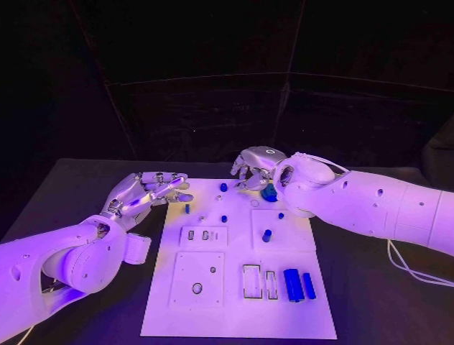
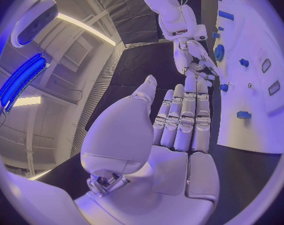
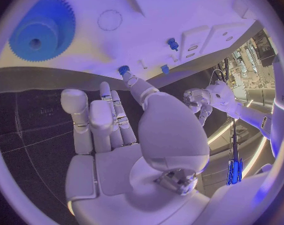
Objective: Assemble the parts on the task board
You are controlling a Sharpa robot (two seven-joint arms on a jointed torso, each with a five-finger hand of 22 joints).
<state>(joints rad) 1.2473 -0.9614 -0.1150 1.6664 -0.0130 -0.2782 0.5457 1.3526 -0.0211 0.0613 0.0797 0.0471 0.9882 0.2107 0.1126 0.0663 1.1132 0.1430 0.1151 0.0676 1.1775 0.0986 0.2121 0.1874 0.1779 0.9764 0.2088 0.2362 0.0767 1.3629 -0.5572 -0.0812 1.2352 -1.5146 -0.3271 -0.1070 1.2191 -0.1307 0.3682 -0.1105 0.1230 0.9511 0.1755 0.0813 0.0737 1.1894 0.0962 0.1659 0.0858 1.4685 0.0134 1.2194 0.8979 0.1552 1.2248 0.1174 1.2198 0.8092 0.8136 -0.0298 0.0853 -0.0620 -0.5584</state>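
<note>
White rectangular task board [image 1: 238,287]: small blue pegs [image 1: 224,187] standing far, blue cylinders [image 1: 299,284] loose near; both robot hands [image 1: 156,188] spread, holding nothing.

Two white, smooth-shelled arms with small dark screw holes; a thin cable [image 1: 419,272] loops beneath the right arm. Left hand [image 1: 152,188] and right hand [image 1: 254,169]: silver, segmented fingers.

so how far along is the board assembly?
Partly done, it seems. Several small blue pegs stand in the task board, and a blue gear sits on it by the right hand. Neither hand holds a part; the left hand hovers open. Two blue cylinders lie unplaced.
</note>
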